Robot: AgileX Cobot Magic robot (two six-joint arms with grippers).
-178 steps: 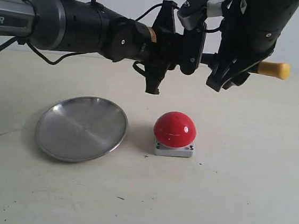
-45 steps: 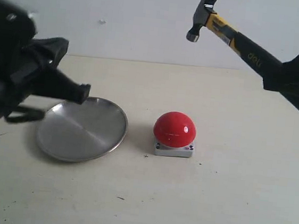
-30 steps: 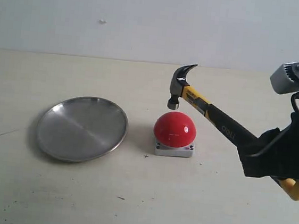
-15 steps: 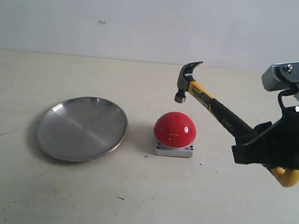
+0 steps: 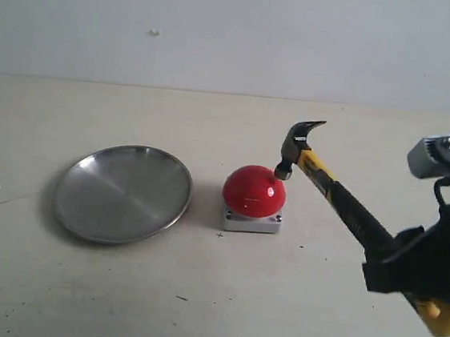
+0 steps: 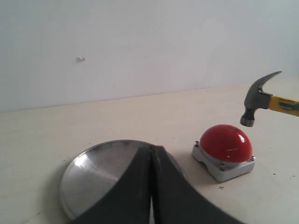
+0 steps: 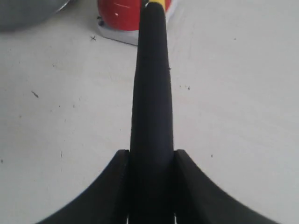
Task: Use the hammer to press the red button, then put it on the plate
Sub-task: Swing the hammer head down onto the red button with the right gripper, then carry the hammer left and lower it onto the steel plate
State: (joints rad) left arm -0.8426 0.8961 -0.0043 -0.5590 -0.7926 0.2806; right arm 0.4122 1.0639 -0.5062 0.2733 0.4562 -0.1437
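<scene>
Hammer (image 5: 342,203) inside right tool (image 7: 152,156)

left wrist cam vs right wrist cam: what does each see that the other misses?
Left wrist only: the head of the hammer, close by the dome's top, and the left gripper, jaws shut on nothing, in front of the plate. Right wrist only: the right gripper, jaws clamped on the hammer's black handle. Both: the red button, the table and the plate, though the right wrist view catches only a sliver of it.
</scene>
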